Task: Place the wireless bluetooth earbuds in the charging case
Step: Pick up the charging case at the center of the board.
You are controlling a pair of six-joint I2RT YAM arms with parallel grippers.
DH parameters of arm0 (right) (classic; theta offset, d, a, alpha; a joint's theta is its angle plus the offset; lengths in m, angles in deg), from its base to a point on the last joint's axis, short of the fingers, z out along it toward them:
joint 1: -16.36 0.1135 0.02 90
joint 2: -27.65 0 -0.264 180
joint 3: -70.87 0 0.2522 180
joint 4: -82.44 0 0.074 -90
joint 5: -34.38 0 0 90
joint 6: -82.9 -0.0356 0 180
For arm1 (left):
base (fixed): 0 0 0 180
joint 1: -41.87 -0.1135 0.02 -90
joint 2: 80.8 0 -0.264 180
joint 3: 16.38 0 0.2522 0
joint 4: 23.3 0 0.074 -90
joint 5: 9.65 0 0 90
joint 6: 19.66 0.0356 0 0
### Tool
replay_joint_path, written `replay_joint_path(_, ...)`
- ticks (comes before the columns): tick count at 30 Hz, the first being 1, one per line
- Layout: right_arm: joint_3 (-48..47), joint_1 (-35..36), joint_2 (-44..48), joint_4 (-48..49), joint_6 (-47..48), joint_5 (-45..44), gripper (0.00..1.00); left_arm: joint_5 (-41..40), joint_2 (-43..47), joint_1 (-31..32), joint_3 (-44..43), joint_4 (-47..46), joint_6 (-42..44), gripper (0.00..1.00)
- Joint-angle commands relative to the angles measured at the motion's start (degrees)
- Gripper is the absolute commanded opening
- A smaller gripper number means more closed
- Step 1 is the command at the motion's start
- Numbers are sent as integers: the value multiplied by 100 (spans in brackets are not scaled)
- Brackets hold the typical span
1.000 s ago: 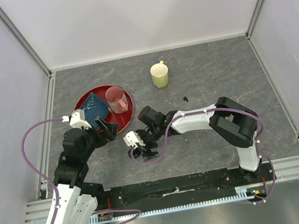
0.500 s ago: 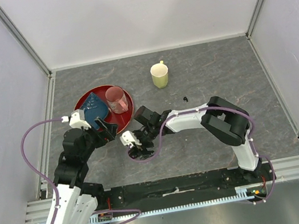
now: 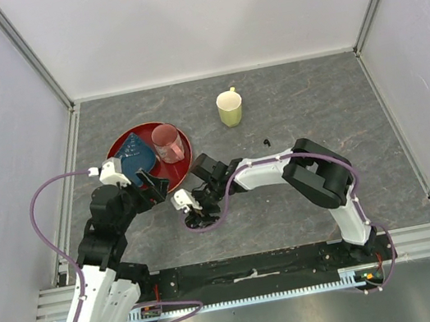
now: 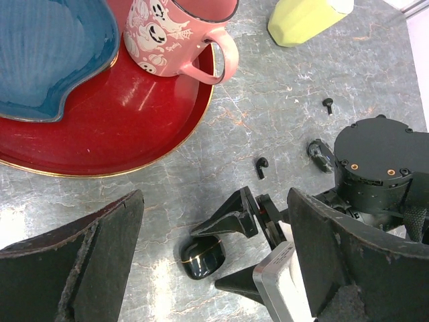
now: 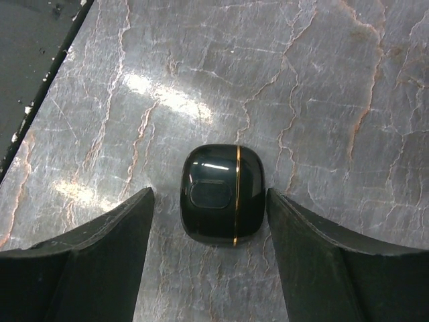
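Right arm folded at the elbow, forearm running toward 9 o'clock low over the table (image 3: 371, 100). Right gripper (image 5: 209, 194) points down, jaws spread. Its fingers (image 5: 100, 255) flank the charging case (image 5: 222, 194), lid shut, with a gap on each side. Left arm leans toward 1 o'clock; left gripper (image 4: 216, 201) is spread wide and empty, at 5 o'clock of the red plate (image 4: 134, 127). Earbuds (image 4: 260, 167) lie loose on the table, outside the case, at 5 o'clock of the yellow mug (image 4: 301, 20).

A red plate (image 3: 183, 165) lies left of centre on the grey table (image 3: 305, 103), holding a blue dish (image 3: 134, 152) and a pink mug (image 3: 167, 143). A yellow mug (image 3: 229, 109) sits at upper centre, well apart.
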Motion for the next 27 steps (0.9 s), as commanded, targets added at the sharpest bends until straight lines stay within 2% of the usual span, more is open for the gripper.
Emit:
replay_joint_path(1, -259, 24, -171, 0, -1, 248, 73, 7, 7, -35, -110, -19, 53, 94)
replay_joint_path(9, -75, 15, -92, 1, -36, 11, 58, -37, 33, -35, -92, -10, 35, 94)
replay_joint_path(18, 276, 15, 267, 237, -256, -129, 25, -19, 7, -26, -84, -63, -79, 93)
replay_joint_path(19, 442, 24, 347, 351, -413, -182, 18, -54, 7, -35, -84, -54, -105, 93)
replay_joint_path(21, 663, 24, 636, 790, -589, -305, 14, -238, 50, -26, -57, -28, -307, 93)
replay_joint_path(22, 925, 15, 759, 905, -790, -453, 7, -282, 129, -26, -49, -19, -360, 94)
replay_joint_path(23, 1075, 15, 883, 1497, -966, -533, 2, -300, 165, -35, -31, -19, -500, 94)
replay_joint_path(27, 1788, 15, 1699, 2627, -1679, -981, 0, -441, 454, -35, 92, -185, -659, 94)
